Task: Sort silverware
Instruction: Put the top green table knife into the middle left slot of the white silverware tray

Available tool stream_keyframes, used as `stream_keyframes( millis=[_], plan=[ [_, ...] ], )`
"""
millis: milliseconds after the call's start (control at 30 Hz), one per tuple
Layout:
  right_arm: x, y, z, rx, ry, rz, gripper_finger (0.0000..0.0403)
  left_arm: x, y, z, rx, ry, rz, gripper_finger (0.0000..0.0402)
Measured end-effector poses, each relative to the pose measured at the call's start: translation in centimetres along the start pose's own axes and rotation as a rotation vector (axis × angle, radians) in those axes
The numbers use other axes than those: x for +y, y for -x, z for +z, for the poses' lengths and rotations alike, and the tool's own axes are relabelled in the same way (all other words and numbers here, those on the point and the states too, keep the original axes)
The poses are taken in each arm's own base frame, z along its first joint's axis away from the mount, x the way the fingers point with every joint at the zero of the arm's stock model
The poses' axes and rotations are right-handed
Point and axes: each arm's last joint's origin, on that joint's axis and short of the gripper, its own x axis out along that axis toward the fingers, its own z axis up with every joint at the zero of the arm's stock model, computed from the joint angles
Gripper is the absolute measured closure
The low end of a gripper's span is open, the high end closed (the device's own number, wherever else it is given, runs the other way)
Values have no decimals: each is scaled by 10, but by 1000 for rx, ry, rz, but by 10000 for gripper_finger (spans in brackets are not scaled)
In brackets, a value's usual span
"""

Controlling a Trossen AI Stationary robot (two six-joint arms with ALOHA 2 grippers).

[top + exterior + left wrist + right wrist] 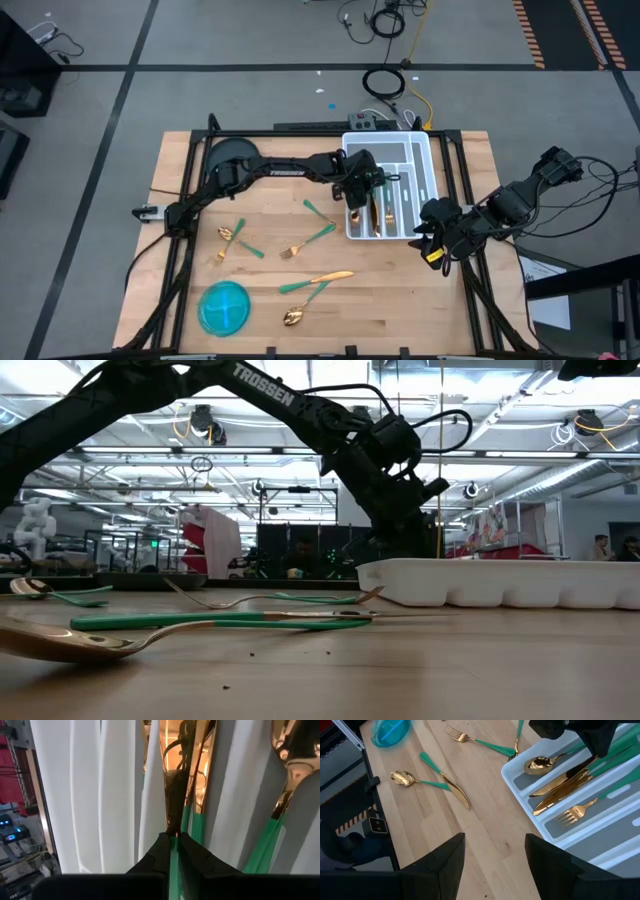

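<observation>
**Left jaws pinched on a knife handle over the tray**

The left jaws (175, 851) stand nearly closed around the teal handle of a knife (175, 795), which lies in a compartment of the white tray (425, 160) beside another gold blade. The right jaws (495, 865) stand apart and hold nothing, hanging over bare wood just off the tray's near right corner.

In the tray lie two knives side by side, a spoon (540, 766) in the next slot and a fork (575, 813) in another. Out on the bench (400, 290) the rest of the silverware is scattered: a fork (305, 243) near the middle, a teal handle (320, 210) near it toward the tray, a knife (330, 277) crossing a spoon (300, 308) toward the front, and two spoons (232, 236) lying close together to the left. A round blue bowl (224, 307) sits at the front left corner.

The bench is pale wood planking in a black frame. A grey power strip (368, 122) lies at its far edge behind the tray, and cables (385, 82) coil on the grey floor beyond. From table height the room shows a high ceiling with strip lights, dark racks, a red panel (198, 540), and people far off at the right (600, 546).
</observation>
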Motion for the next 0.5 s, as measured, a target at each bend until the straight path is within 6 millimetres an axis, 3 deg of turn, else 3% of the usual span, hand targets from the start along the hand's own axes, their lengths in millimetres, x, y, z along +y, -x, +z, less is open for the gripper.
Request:
stream_keyframes(
  millis=[500],
  plan=[
    [2,0,1,-5,7,21,202,-3,0,0,-5,33,-35,354]
  ],
)
